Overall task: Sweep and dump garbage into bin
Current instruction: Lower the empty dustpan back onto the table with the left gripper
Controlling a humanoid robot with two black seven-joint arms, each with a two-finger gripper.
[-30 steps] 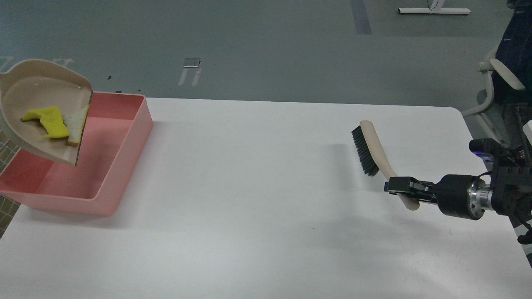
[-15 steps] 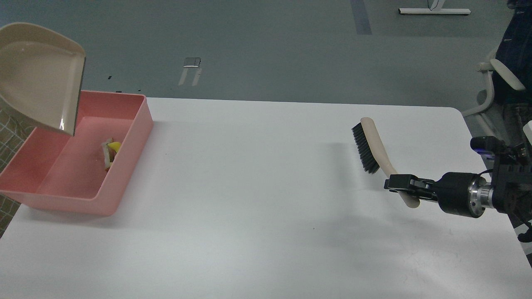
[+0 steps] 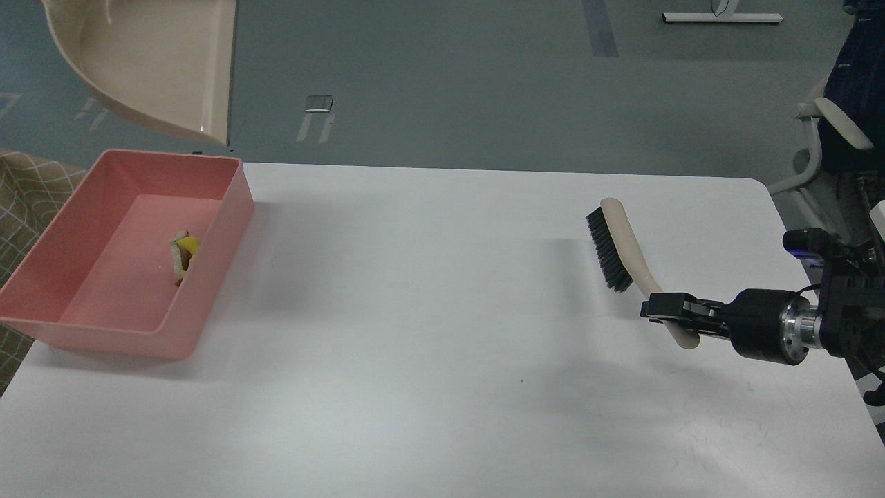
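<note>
- Since the earlier frames: dustpan (image 3: 155, 66) has risen from over the tub's left side to the top left corner of the head view, and its cavity now shows nothing in it. Both garbage pieces, which lay in the pan, are now in the bin.
- Head view, containers: pink bin (image 3: 214, 266) sits on the white table (image 3: 429, 332) at its left edge. Inside, against the right wall, the yellow chunk (image 3: 189, 245) and the bread slice (image 3: 178, 261) lie together, touching, on edge.
- Dustpan is airborne, above and beyond the bin, open mouth facing right. Left gripper is out of frame.
- Right gripper (image 3: 665, 308), at the table's right side, has fingers clamped on the beige handle of the brush (image 3: 617, 245); bristles face left, well apart from the bin.
</note>
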